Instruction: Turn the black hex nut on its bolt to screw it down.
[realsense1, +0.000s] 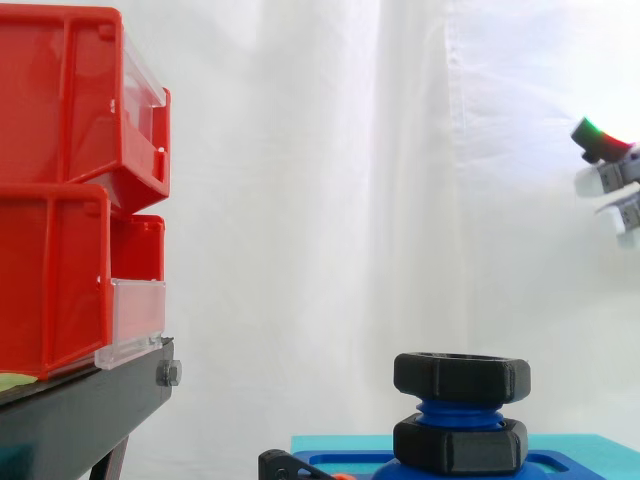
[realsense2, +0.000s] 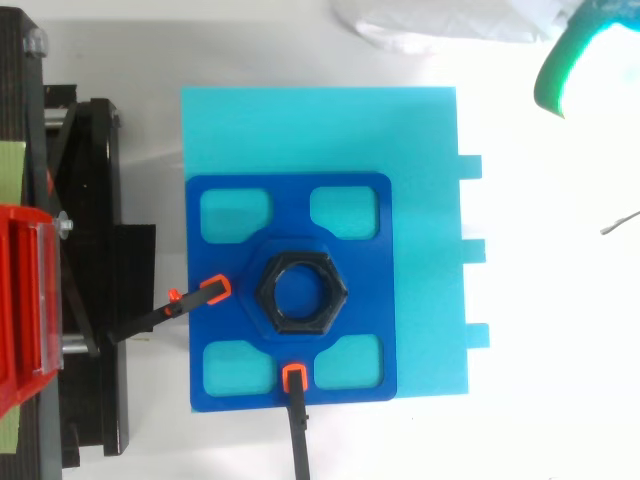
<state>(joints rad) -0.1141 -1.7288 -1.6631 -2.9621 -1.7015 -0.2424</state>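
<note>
In the side view, the hand (realsense1: 608, 176) is showing at the right edge, high up, glowing green and red at its top. It is released, not clenched. The nut (realsense1: 461, 377) is sitting far below and to the left of the hand, well apart from it, at the top of the blue bolt (realsense1: 455, 411). A lower nut (realsense1: 460, 446) is sitting under it, with thread showing between the two. Red bins (realsense1: 60, 190) on a black stand (realsense1: 80, 405) are standing farthest from the hand.

The top view is showing the hand (realsense2: 566, 64) as a green glow in the upper right corner. The nut (realsense2: 300, 292) is lying well apart from it, at the middle of a blue plate (realsense2: 290, 205) on a cyan board (realsense2: 320, 130). Two clamps (realsense2: 214, 290) (realsense2: 293, 378) are gripping the plate's edges on the far side of the nut from the hand.
</note>
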